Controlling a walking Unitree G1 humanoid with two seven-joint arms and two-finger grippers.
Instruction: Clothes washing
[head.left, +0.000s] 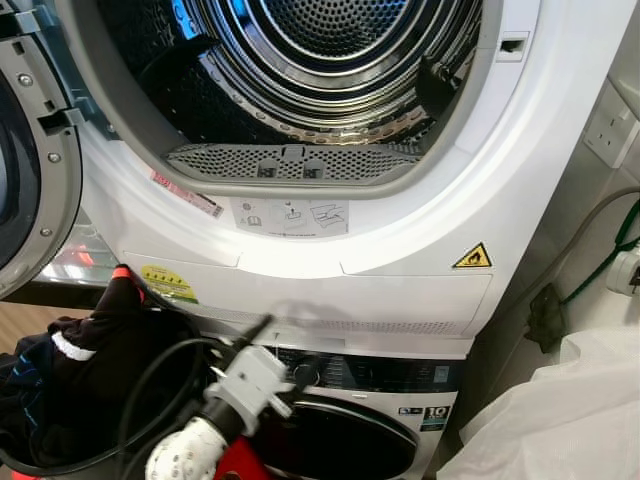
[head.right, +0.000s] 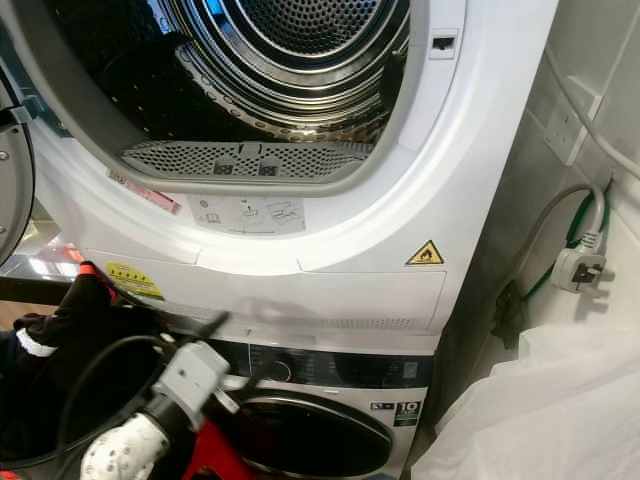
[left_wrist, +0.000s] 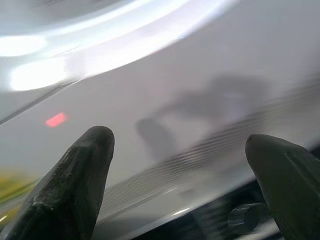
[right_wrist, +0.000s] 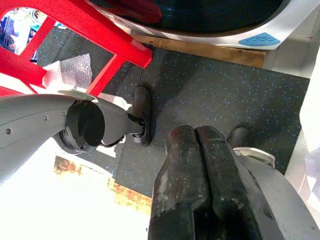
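Left eye view, dryer (head.left: 400, 260) flame-warning sticker (head.left: 472, 257), left pincer (left_wrist: 180, 175) wide, right pincer (right_wrist: 200, 165) closed empty.

A home laundry corner is showing here. A white front-loading dryer (head.left: 400, 240) with its round door open is sitting stacked on a white washing machine with a dark glass door (head.left: 340, 440), both directly ahead of the left gripper (left_wrist: 177, 175). A white wall socket (head.right: 566, 124) and a white plug on a grey cable (head.right: 580, 268) are sitting off to its right.
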